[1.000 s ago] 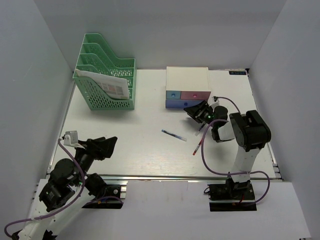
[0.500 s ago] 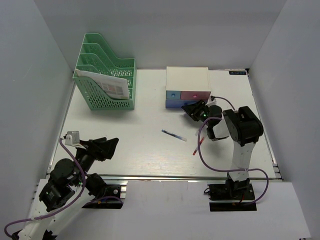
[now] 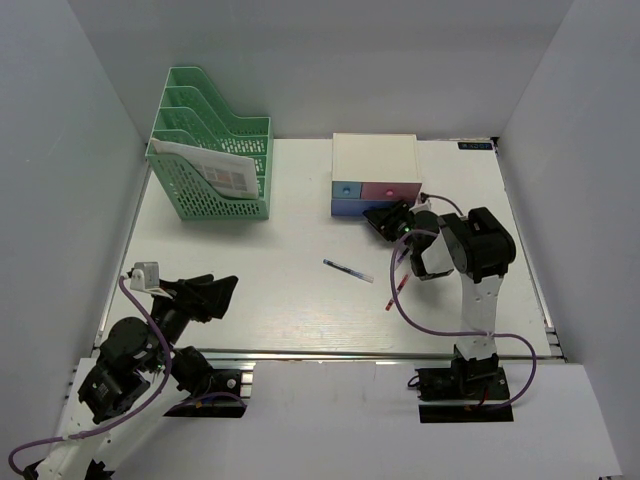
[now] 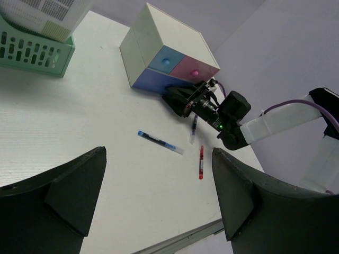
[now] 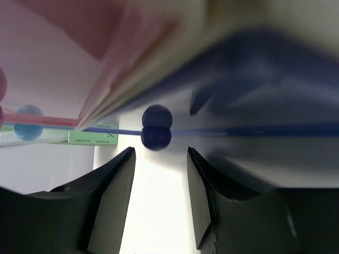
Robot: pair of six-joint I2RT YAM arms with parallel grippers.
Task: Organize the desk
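desk (image 3: 300,310) lying flat under both arms, rigid, not for gripping | drawer box (image 3: 375,160) sitting at its back, probably light | left gripper (image 4: 159,152) hanging wide open, empty | right gripper (image 5: 160,159) half-open, holding nothing, facing the knob (image 5: 156,127) of the blue drawer: small, likely slippery, the place to pinch

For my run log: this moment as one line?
right gripper: open, facing blue drawer knob | left gripper: open, holding nothing | blue pen, red pen: loose on desk

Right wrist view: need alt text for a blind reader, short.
Extreme close-up of a dark blue drawer knob straight ahead of the right tool, whose two dark fingers stand apart just short of it. The blurred blue drawer front fills the upper right, a pink drawer the upper left.
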